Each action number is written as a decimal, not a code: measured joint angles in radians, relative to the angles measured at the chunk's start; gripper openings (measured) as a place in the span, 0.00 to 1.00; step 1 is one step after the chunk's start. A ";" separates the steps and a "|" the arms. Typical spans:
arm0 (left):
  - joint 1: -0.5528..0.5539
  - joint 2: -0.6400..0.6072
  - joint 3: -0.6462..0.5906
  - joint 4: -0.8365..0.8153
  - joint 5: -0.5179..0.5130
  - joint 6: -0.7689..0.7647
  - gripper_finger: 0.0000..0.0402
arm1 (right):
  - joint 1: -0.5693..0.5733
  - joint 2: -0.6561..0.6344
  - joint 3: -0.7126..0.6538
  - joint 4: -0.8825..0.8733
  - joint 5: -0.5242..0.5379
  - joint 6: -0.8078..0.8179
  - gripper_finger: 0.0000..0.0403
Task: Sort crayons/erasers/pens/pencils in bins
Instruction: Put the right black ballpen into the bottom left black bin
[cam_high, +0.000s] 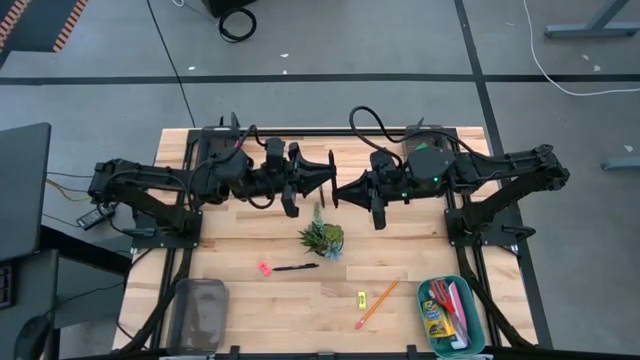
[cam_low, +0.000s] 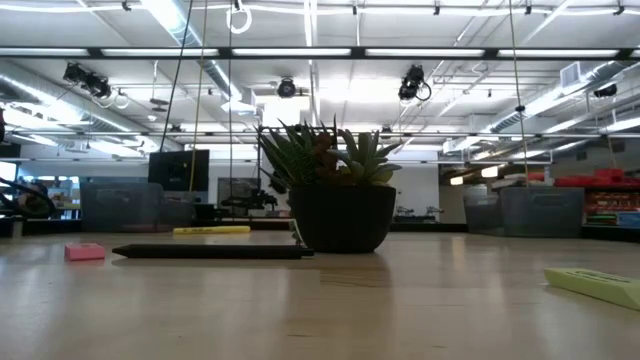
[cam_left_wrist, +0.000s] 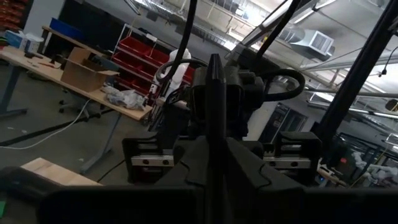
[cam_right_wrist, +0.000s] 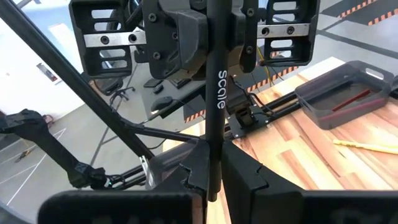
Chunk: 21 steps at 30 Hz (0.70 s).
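Both arms reach in from the table's left and right sides, high above it, with their grippers tip to tip. My left gripper (cam_high: 327, 176) and my right gripper (cam_high: 339, 188) are both shut on one slim black pen (cam_right_wrist: 213, 93) printed "scale", which also shows in the left wrist view (cam_left_wrist: 214, 106). A second black pen (cam_high: 296, 267) lies flat on the table beside a pink eraser (cam_high: 264, 267). A yellow eraser (cam_high: 361, 297) and an orange pencil (cam_high: 377, 304) lie nearer the front. The crayon box (cam_high: 435, 318) lies in the teal bin (cam_high: 478, 318). My left gripper pinches the black pen's shaft (cam_left_wrist: 214, 134) between its two fingers. The fingers come level from the table's left and lie across the pen. The pen is lifted clear of the table. My right gripper pinches the pen's shaft (cam_right_wrist: 212, 155) between its two fingers, close to one end of the pen. The fingers come level from the table's right and lie across it. The rest of the pen stands out past the fingers, in front of my left gripper.
A spiky green plant in a dark pot (cam_high: 322, 237) stands mid-table under the grippers. A translucent grey bin (cam_high: 200, 312) sits at the front left. The right wrist view shows a grey bin holding a red stick (cam_right_wrist: 342, 93) and a yellow pencil (cam_right_wrist: 367, 146) beside it.
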 joint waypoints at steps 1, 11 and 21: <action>0.000 0.000 0.000 0.000 0.000 -0.004 0.09 | 0.000 0.000 0.000 0.000 0.001 -0.002 0.09; 0.000 -0.003 0.000 -0.029 -0.027 -0.025 0.09 | 0.000 0.000 0.000 -0.030 0.015 0.000 0.15; 0.029 -0.105 -0.001 -0.266 -0.059 -0.079 0.09 | 0.003 -0.001 0.000 -0.111 0.009 0.066 0.28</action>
